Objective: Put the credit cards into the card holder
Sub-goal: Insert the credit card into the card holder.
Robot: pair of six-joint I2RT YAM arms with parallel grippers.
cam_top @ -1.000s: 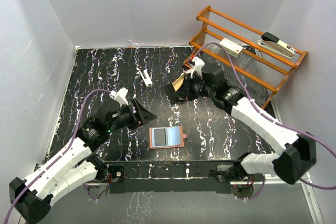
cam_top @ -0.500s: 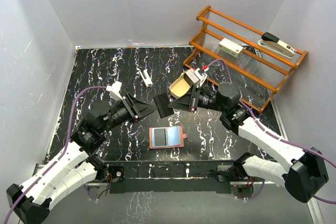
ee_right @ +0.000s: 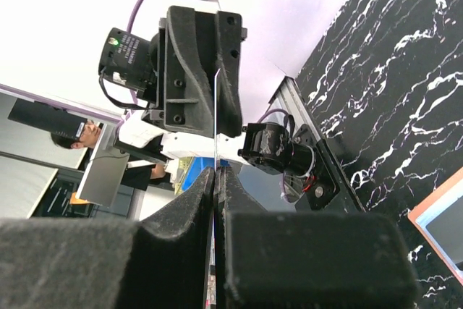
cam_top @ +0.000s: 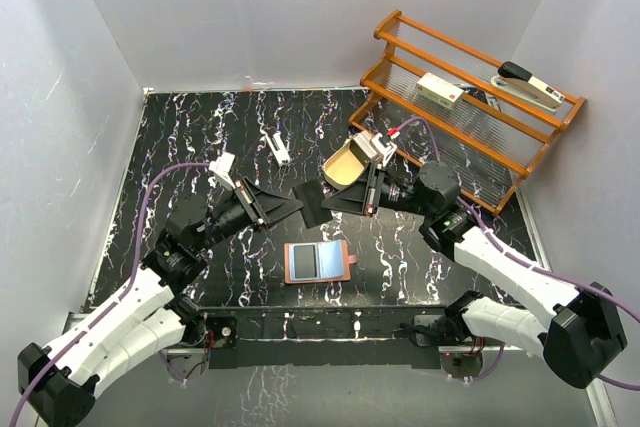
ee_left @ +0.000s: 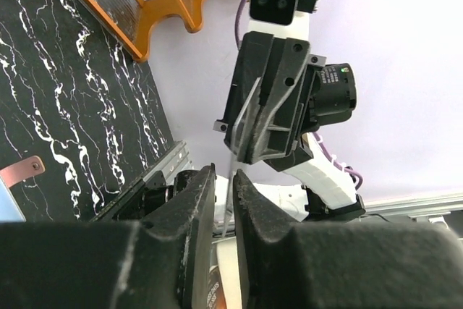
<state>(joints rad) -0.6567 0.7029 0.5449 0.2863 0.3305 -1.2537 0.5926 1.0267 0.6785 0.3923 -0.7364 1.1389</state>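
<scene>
Credit card [cam_top: 311,203] up in the air over the black tabletop [cam_top: 200,127], thin edge showing. Left hand [ee_left: 224,179] fingers a little apart, one each side of it. Card holder [cam_top: 318,261] lying open below, pale blue side up. Right hand [ee_right: 215,171] squeezed tight on the card. Far right, white box [cam_top: 438,88] with red mark on a wooden shelf [cam_top: 372,72], writing too small to read.

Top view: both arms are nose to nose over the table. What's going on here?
It looks like a mid-air handover. The right gripper is shut on one edge of a credit card, held above the table. The left gripper faces it, its fingers narrowly apart around the card's other edge, not plainly pinching it. The card holder lies open on the table below them, near the front edge, with no card going into it yet.
</scene>
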